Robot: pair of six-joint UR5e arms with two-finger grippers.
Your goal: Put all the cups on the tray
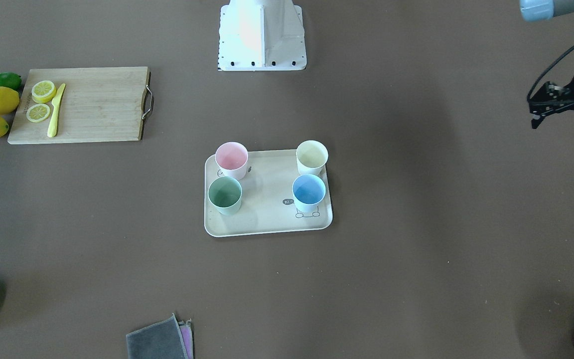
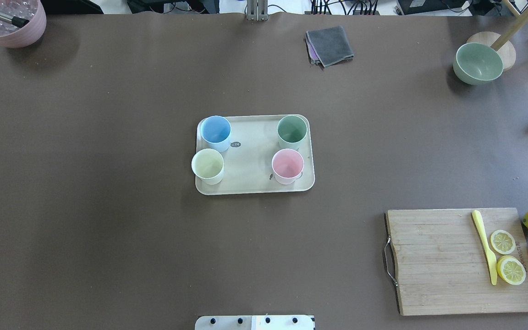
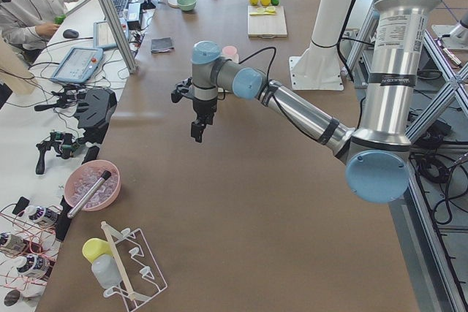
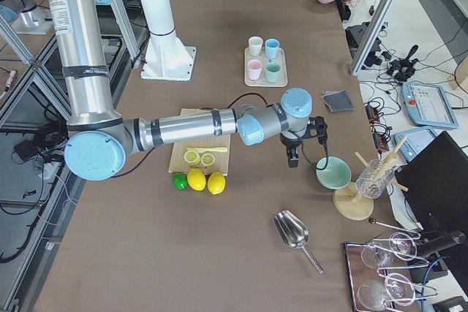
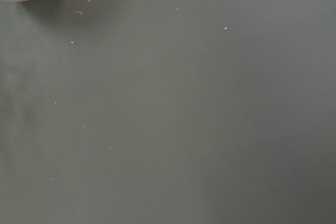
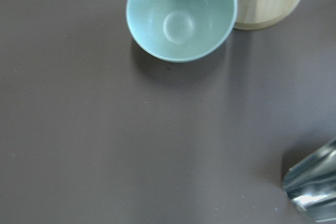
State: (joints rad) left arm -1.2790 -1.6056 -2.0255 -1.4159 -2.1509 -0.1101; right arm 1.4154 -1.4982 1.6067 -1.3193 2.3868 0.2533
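The cream-beige tray lies mid-table, also in the overhead view. All four cups stand upright on it: pink, cream-white, sage green and light blue. My left gripper hovers far off the tray toward the table's left end, with its jaws apart and empty. My right gripper hangs beside the green bowl, far from the tray. It is open.
A wooden cutting board holds lemon slices and a yellow knife, with lemons and a lime beside it. A grey cloth, a sage-green bowl, a metal scoop and a mauve-pink pot sit near the table's edges.
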